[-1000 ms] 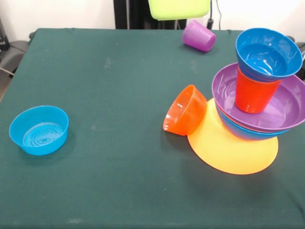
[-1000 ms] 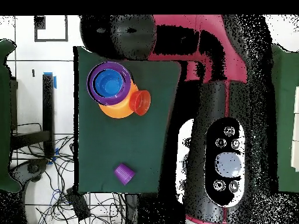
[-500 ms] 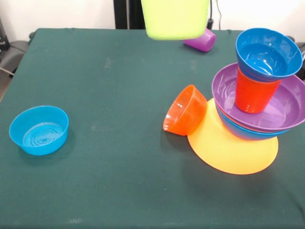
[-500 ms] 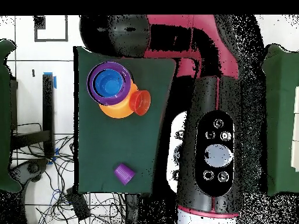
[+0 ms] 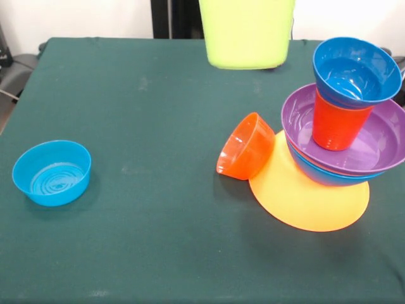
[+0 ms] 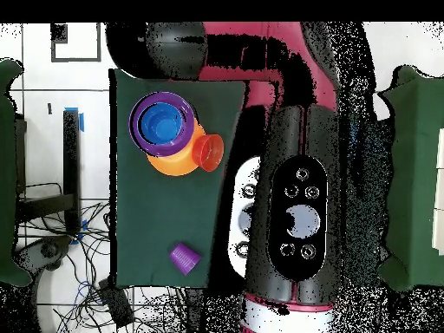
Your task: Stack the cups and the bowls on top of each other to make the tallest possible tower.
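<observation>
Lot: stacking set on a green worktop (image 5: 158, 95), one arm, front and overhead views. Item 1, the lime green cup (image 5: 247, 31): upright, narrow base down, hanging clear of the cloth over the middle of the worktop's far edge in the front view, its rim cut off by the picture's top. Item 2, the tool: shown in neither view, since it lies beyond the front view's top and the arm (image 6: 290, 217) covers it from overhead. Its grip cannot be told; the cup is judged to be carried, as nothing else supports it. Item 3, the tower, at the right edge in the front view: orange-yellow bowl (image 5: 310, 193) upturned as the base, then a large blue bowl (image 5: 319, 172), the purple bowl (image 5: 380, 142), an orange cup (image 5: 338, 123) standing inside it, and a dark blue bowl (image 5: 354, 69) mouth-up on top. Item 4, the small orange bowl (image 5: 245, 147): on its side, leaning against the base's left rim. Item 5, the light blue bowl (image 5: 52, 172): upright, near the left edge, well apart from everything. Item 6, the purple cup (image 6: 185, 257): seen only from overhead, near the edge opposite the tower. Governing relation: the tower's open top lies to the right of the hanging cup and toward the near edge. The coming move is judged a sideways carry to above the dark blue bowl, then a straight descent along the cup's vertical axis.
</observation>
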